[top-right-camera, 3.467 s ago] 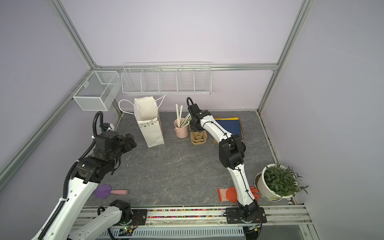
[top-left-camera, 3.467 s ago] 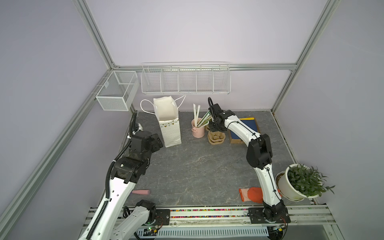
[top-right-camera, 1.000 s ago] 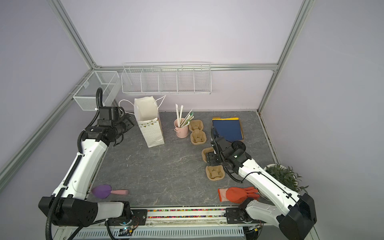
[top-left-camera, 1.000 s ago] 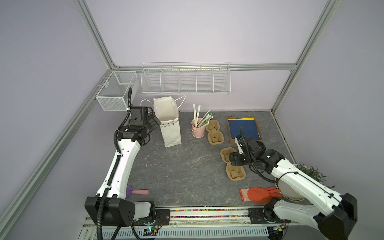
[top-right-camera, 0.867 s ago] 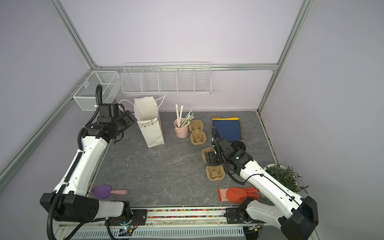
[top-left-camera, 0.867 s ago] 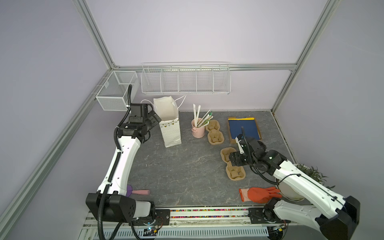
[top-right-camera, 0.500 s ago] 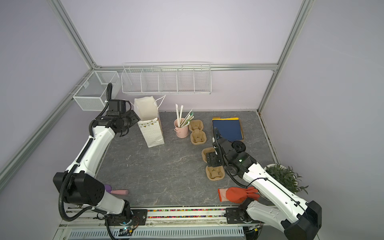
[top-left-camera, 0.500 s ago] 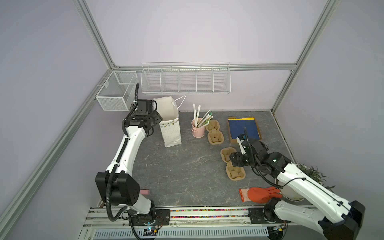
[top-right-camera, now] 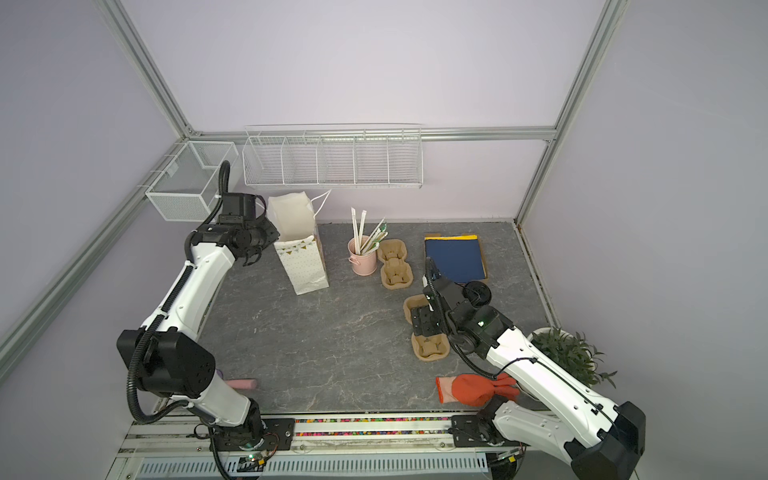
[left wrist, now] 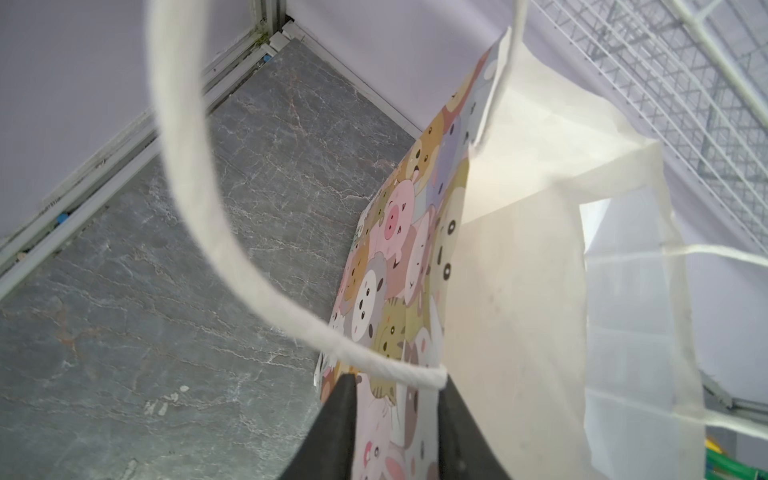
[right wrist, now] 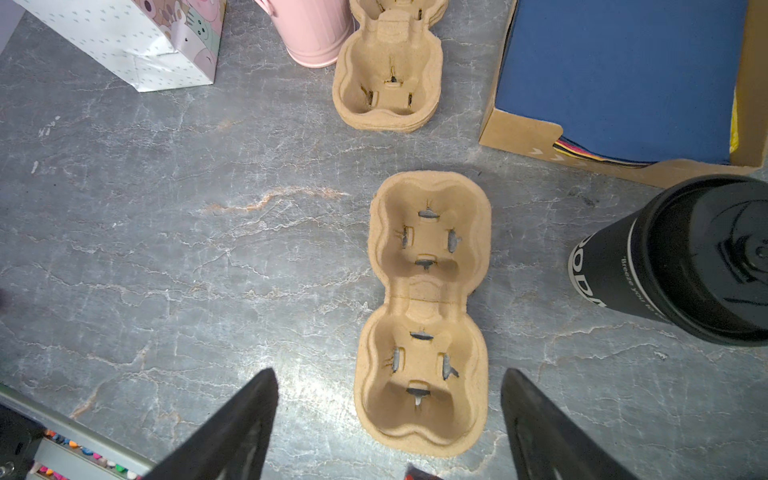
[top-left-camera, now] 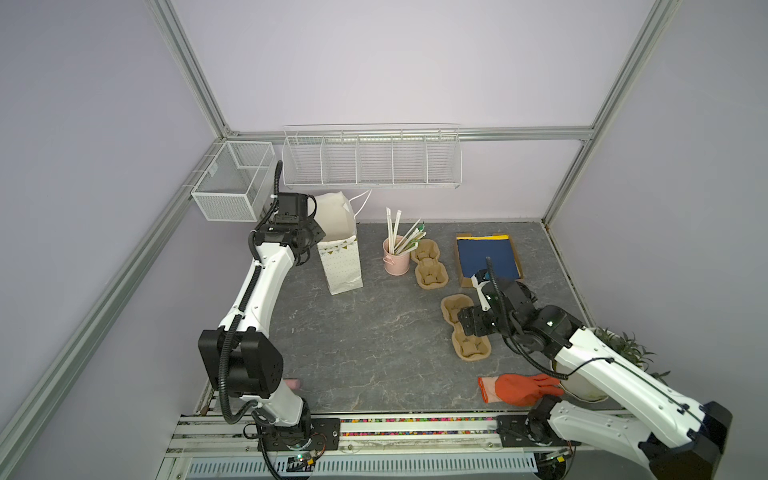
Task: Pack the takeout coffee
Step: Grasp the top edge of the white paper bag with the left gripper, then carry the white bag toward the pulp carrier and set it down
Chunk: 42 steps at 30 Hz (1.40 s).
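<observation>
A small black paper coffee cup (right wrist: 681, 266) with white lettering and a round black lid stands upright on the grey surface (right wrist: 166, 249). It is just beside a brown two-cup carrier (right wrist: 424, 316) and near a cardboard box (right wrist: 623, 75) of blue sheets. The right hand (right wrist: 388, 374) hangs over the carrier, fingers spread wide, holding nothing. From above, the right arm partly hides the cup. Well apart, the left hand (left wrist: 397, 380) straddles the rim of a white paper bag (left wrist: 519, 270) with its fingers drawn close. I cannot tell whether it grips.
</observation>
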### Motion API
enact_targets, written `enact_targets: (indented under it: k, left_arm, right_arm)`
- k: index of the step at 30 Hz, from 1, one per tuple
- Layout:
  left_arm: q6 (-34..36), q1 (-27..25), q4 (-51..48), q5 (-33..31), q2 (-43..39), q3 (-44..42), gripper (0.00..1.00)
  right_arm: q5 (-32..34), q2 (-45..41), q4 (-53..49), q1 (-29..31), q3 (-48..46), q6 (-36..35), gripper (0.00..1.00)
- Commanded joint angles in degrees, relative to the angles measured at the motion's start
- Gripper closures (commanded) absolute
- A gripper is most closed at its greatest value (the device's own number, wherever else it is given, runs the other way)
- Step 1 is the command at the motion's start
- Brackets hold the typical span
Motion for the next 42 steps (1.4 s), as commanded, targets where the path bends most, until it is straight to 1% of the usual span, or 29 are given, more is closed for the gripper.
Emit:
enact_targets:
  k: [1,4,8,12,15,19,23,25,31,34,35,38,42]
  left_arm:
    - [0.44,-0.03,-1.91,0.34,0.89,2.52,0.83]
    - [0.4,0.02,-3.24,0.89,0.73,3.8,0.99]
    - [0.01,-0.67,-5.2,3.5,-2.21,3.39,1.0]
    - [-0.88,-4.12,-6.62,4.42,-9.8,-1.11,1.0]
    - [-2.04,-8.31,-7.9,3.72,-17.37,-5.37,1.0]
    - [-4.91,-12.81,-12.8,0.48,-26.01,-8.0,1.0]
    - [-10.07,-18.04,-17.08,-0.56,-31.93,-10.17,1.0]
    - [-12.92,-22.26,-18.38,-1.49,-33.99,-11.01,1.0]
    - [-21.94,-37.74,-21.99,-8.74,-36.13,-11.83,1.0]
    - [-25.42,-43.77,-23.23,-12.38,-35.62,-12.45,1.0]
    - [-27.97,-45.23,-22.64,-12.38,-35.67,-13.53,1.0]
    - [-30.55,-47.33,-21.22,-10.54,-35.54,-15.76,1.0]
    - [-33.18,-49.15,-23.14,-10.46,-34.53,-15.9,1.0]
  right_arm:
    - [1.54,-1.13,-1.55,0.61,1.51,-0.43,0.13]
    - [1.67,-1.34,-1.99,0.71,1.71,-0.57,0.13]
    - [1.74,-1.65,-3.03,0.93,2.87,-0.92,0.13]
    - [0.81,-2.54,-3.97,1.23,4.66,-1.85,0.13]
    - [0.13,-3.1,-4.74,1.29,5.97,-2.36,0.12]
    - [-1.48,-3.23,-5.59,1.28,7.65,-2.81,0.12]
    - [-2.43,-3.93,-5.64,1.26,8.37,-2.85,0.12]
    - [-2.37,-4.32,-5.7,1.26,8.52,-2.92,0.12]
    - [-1.38,-6.54,-6.54,1.25,8.7,-2.94,0.12]
    - [-0.86,-7.47,-7.15,1.25,8.4,-2.98,0.12]
    - [-0.6,-7.77,-7.44,1.3,8.17,-2.79,0.12]
    - [0.12,-8.76,-7.79,1.27,7.35,-2.79,0.11]
    - [0.69,-9.81,-8.32,1.27,6.66,-2.78,0.1]
